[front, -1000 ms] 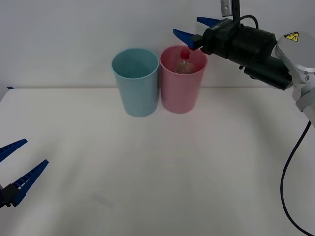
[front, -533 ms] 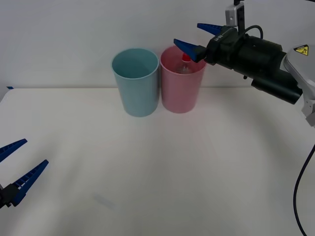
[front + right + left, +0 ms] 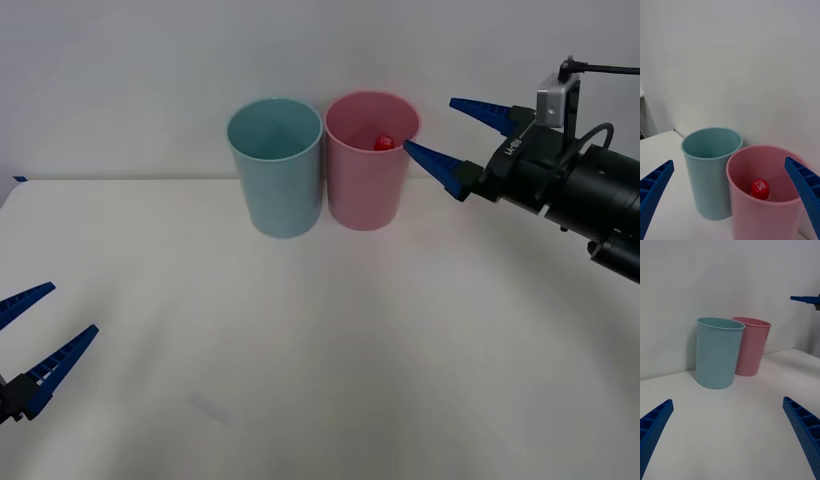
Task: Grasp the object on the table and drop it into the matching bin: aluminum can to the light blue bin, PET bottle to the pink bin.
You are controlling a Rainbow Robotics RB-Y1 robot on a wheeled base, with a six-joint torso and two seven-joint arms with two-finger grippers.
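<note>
Since a second ago the right gripper [image 3: 447,135] has drawn back from over the pink bin [image 3: 365,190] toward the robot's right and now hangs beside the bin's rim, its blue fingers spread wide and holding nothing. The bottle [image 3: 760,189] has meanwhile sunk from showing its neck above the rim to lying deep inside the pink bin. It seems to stand roughly upright, cap uppermost, so its long axis runs down into the bin, though that is a judgement from the cap alone. The drop looks done; what remains is for the right arm to clear away, and the bin lies just to the left of its fingertips, so any retreat should go rightward or upward and not across the rim. The light blue bin [image 3: 276,170] stands touching or nearly touching the pink one, on its left. The left gripper [image 3: 35,345] waits raised over the near left of the table [image 3: 320,340], well apart from both bins, fingers also spread. The bottle's body and label are hidden by the bin wall; only its red cap can be made out.
</note>
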